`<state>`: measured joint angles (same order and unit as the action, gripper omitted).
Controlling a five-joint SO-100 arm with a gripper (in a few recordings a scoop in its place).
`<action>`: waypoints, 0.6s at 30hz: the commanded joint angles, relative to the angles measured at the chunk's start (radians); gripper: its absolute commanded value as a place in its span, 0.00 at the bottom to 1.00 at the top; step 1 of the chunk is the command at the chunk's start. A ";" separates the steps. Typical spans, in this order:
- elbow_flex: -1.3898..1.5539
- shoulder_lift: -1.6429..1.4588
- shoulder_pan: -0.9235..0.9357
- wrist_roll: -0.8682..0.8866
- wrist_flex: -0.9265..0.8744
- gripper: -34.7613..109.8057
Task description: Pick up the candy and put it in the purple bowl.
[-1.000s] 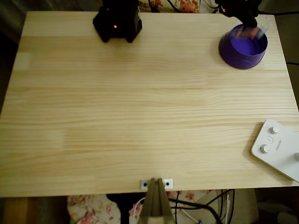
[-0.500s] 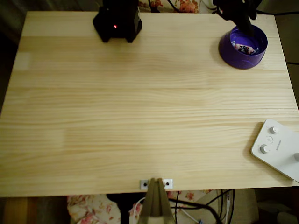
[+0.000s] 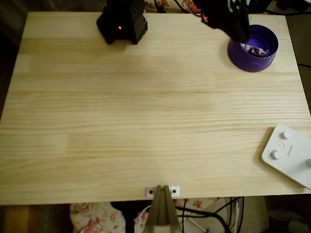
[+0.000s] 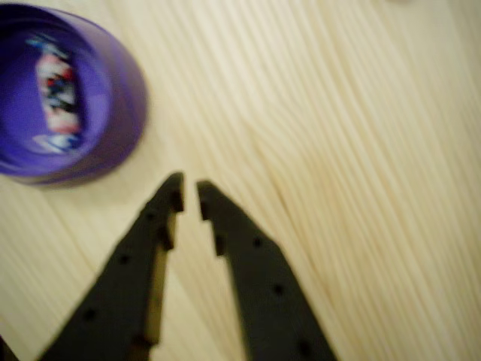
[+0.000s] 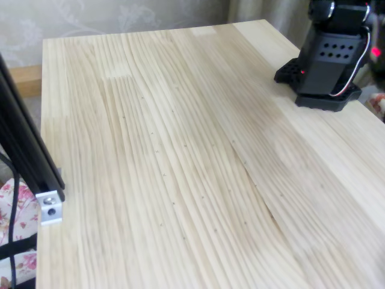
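In the overhead view the black arm reached from its base point(image 3: 122, 22) at the table's point(image 3: 146, 121) far edge toward the right, the gripper point(image 3: 237, 30) over the left rim of the purple bowl point(image 3: 253, 54). The candy point(image 3: 253, 50) lay inside the bowl. A white device point(image 3: 287, 154) sat at the right edge, its lettering too small to read.

In the wrist view the jaws stood narrowly parted and empty over bare wood, with the bowl at upper left and the candy within it.

In the fixed view the base stood at the table's far right corner.
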<state>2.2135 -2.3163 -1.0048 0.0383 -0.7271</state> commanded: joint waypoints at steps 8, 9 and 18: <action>-0.021 -0.281 0.425 -0.055 -0.215 0.24; -0.009 -0.298 0.476 -0.074 -0.222 0.24; 0.114 -0.414 0.891 -0.117 -0.268 0.24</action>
<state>2.3163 -2.6477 -0.1994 -0.0644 -0.9771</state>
